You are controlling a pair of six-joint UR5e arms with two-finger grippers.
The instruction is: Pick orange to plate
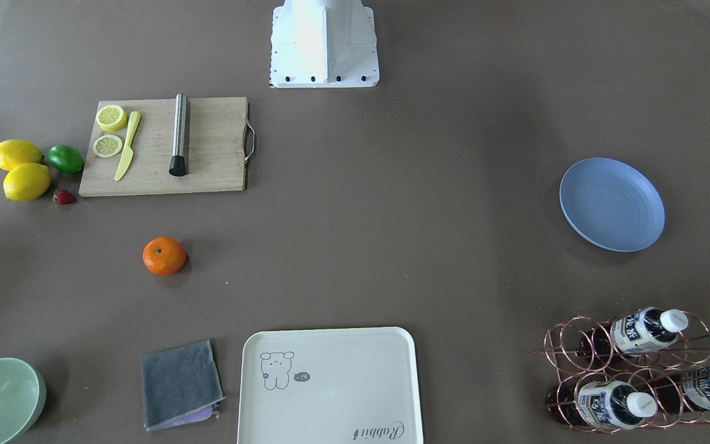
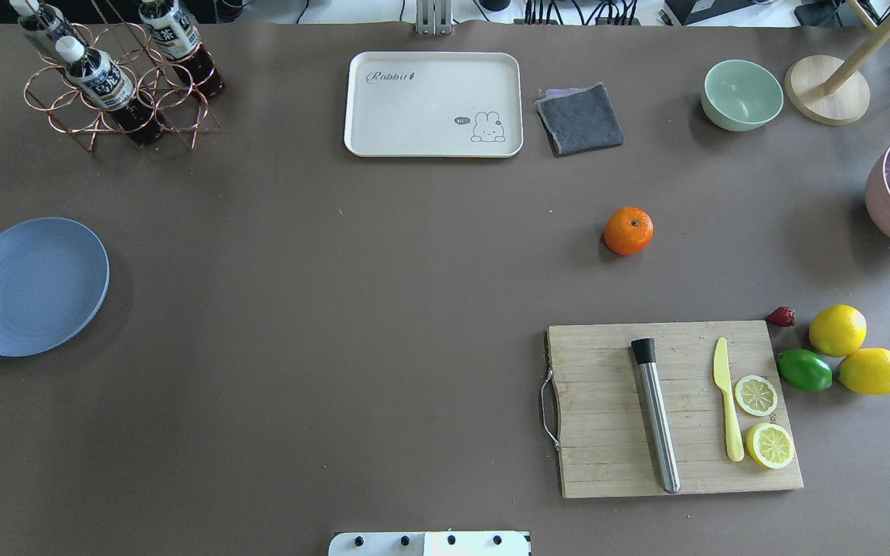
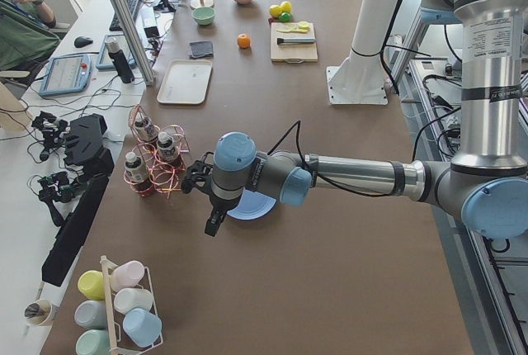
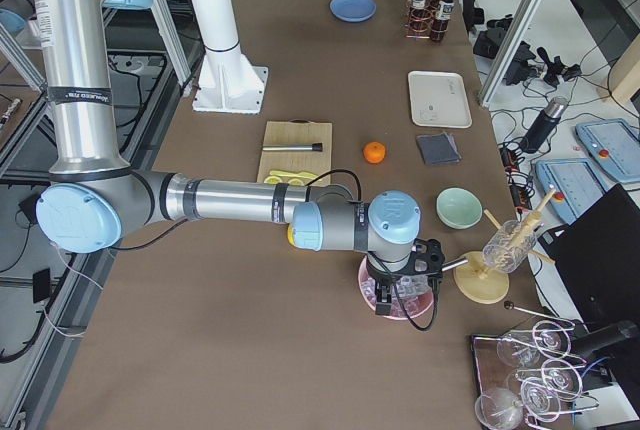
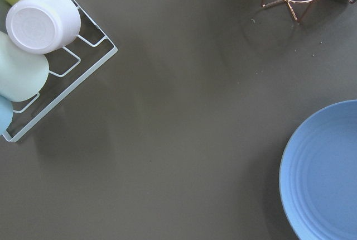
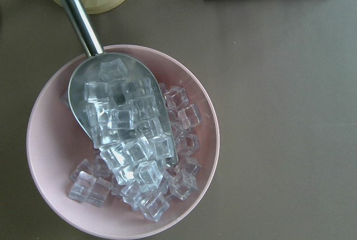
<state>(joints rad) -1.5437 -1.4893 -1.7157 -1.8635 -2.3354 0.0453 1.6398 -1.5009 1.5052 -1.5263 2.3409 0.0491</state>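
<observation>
The orange [image 1: 164, 255] [image 2: 629, 230] sits alone on the brown table between the cutting board and the grey cloth. It shows small and far in the exterior left view [image 3: 243, 40]. The light-blue plate [image 1: 612, 204] [image 2: 32, 286] lies empty at the table's other side, and its rim fills the lower right of the left wrist view [image 5: 329, 178]. My left gripper [image 3: 214, 224] hangs beside the plate; it is open. My right gripper [image 4: 385, 300] hovers over a pink bowl of ice, far from the orange, also open.
A wooden cutting board [image 2: 673, 405] holds a steel muddler, a yellow knife and lemon slices. Two lemons, a lime [image 2: 804, 370] and a strawberry lie beside it. A cream tray [image 2: 433, 104], grey cloth, green bowl [image 2: 741, 94] and copper bottle rack [image 2: 117, 77] line the far edge.
</observation>
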